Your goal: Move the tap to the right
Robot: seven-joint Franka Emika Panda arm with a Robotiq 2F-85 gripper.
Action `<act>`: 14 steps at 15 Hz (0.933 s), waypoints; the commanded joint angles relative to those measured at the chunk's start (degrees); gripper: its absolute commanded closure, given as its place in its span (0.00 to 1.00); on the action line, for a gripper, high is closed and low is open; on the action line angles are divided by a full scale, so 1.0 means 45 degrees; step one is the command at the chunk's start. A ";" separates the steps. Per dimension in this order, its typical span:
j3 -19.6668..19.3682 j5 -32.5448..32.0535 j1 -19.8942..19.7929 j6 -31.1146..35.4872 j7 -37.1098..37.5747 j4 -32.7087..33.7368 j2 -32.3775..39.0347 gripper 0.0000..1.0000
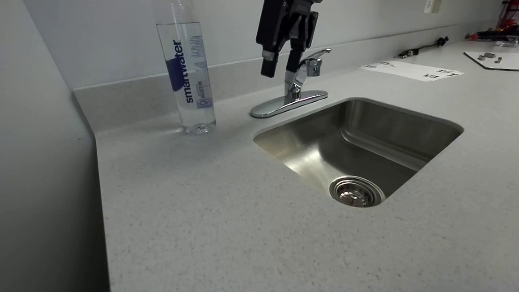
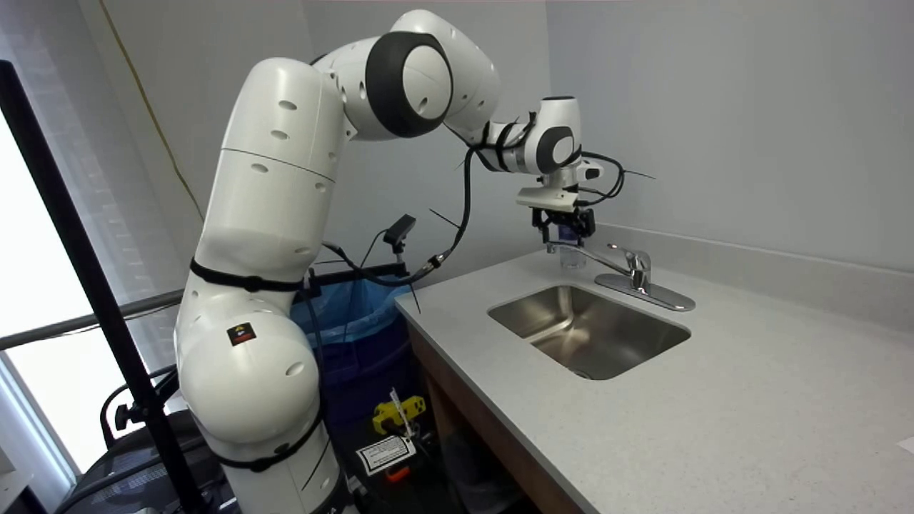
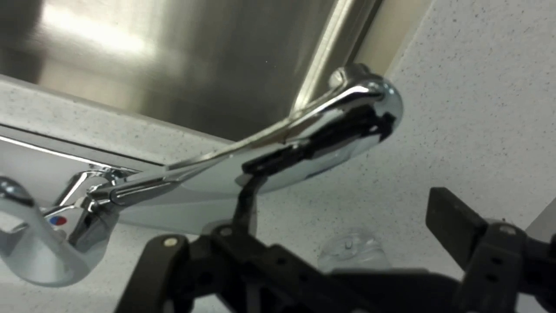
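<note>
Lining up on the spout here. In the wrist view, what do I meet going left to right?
Tap's lever handle → one gripper finger → spout's rounded end → opposite gripper finger.

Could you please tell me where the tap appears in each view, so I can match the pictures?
In an exterior view: the tap, upper middle.
In an exterior view: the tap, right of centre.
In the wrist view: the tap, slanting from lower left to right of centre.
Shared landmark: the sink, visible in all three.
</note>
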 commanded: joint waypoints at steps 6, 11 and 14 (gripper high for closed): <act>-0.0020 0.0695 -0.0504 -0.0574 -0.0151 -0.2757 -0.1973 0.00; -0.0123 0.0892 -0.0564 -0.0483 -0.0060 -0.3650 -0.2661 0.00; -0.0220 0.0855 -0.0569 -0.0481 0.0070 -0.4052 -0.3026 0.00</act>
